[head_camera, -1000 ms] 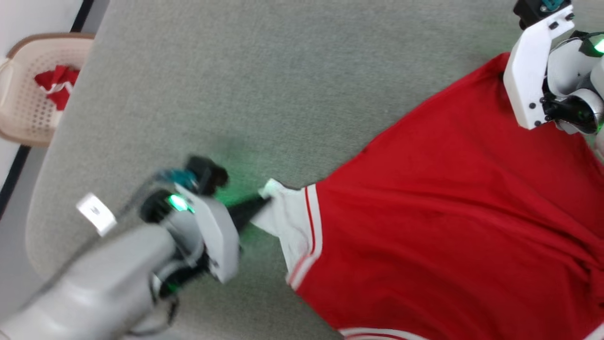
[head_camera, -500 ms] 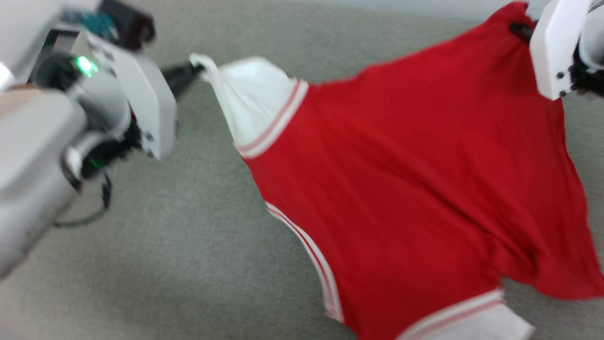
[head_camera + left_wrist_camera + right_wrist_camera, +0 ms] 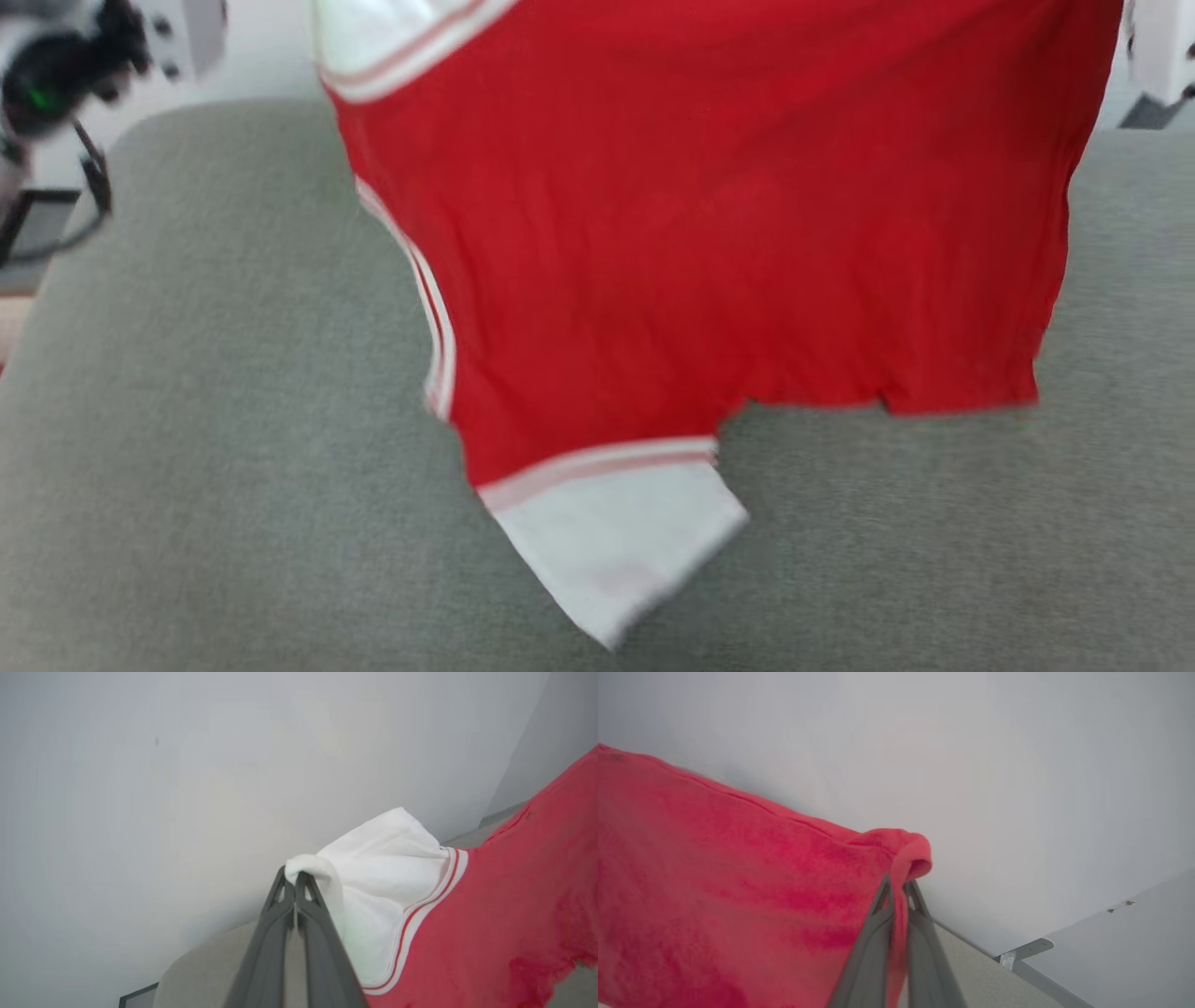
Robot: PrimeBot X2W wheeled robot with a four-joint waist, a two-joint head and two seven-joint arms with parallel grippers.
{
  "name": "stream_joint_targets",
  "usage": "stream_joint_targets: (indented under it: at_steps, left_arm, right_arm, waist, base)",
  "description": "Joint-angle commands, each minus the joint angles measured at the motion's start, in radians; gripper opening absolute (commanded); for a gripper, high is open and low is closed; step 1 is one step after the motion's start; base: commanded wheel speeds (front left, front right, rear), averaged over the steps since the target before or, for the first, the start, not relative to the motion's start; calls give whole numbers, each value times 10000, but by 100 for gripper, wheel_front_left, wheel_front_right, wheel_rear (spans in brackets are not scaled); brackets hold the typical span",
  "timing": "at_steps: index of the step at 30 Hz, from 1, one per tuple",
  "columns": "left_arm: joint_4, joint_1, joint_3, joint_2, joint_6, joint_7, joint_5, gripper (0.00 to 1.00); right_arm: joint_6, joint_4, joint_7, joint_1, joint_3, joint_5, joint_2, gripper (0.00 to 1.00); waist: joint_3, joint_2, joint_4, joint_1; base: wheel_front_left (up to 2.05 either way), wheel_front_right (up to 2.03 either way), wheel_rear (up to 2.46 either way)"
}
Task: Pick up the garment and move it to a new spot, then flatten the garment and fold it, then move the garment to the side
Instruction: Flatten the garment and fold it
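The garment, a red jersey with white sleeves and striped trim, hangs in the air above the grey table, spread between both arms. One white sleeve dangles lowest, close to the table. In the left wrist view my left gripper is shut on the tip of the other white sleeve. My right gripper is shut on a bunched red corner of the garment. The jersey's lettering is hidden.
A pale wall stands behind the table in both wrist views. A metal bracket sits at the table's far edge. Part of my left arm shows at the head view's top left, the right arm's white housing at top right.
Both arms have raised the garment off the table, so it now hangs spread instead of lying flat. The head camera has tilted, shifting the whole picture.
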Motion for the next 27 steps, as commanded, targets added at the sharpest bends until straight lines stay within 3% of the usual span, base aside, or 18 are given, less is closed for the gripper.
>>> stream_joint_targets:
  at_steps: [1, 7, 13, 21, 27]
  left_arm:
    - [238, -355, 26, -61, -84, -123, 194, 0]
    - [1055, -1304, 26, -428, -328, -264, 487, 0]
    - [2047, -2225, 69, -1028, -434, -1220, 978, 0]
    - [3546, -3650, 88, -2001, -303, -3129, 1872, 0]
    - [4553, -4774, 167, -2496, 110, -4864, 2515, 0]
  right_arm:
    - [-16, -99, 29, -78, -141, -81, -26, 0]
    - [-16, -122, -97, -251, -756, -431, 56, 0]
    - [-16, 757, -965, -597, -1490, -1244, 677, 0]
    - [-16, 2771, -3158, -1653, -2285, -2818, 1999, 0]
    - [-16, 4473, -5680, -2680, -2976, -4254, 2793, 0]
  waist:
    - [-300, 0, -341, 0]
    - [-101, 0, -591, 0]
    - [819, 0, -757, 0]
    - [2311, 0, -877, 0]
    - [2998, 0, -869, 0]
  base:
    - [0, 0, 0]
    - [0, 0, 0]
    - [0, 0, 0]
    - [0, 0, 0]
    - [0, 0, 0]
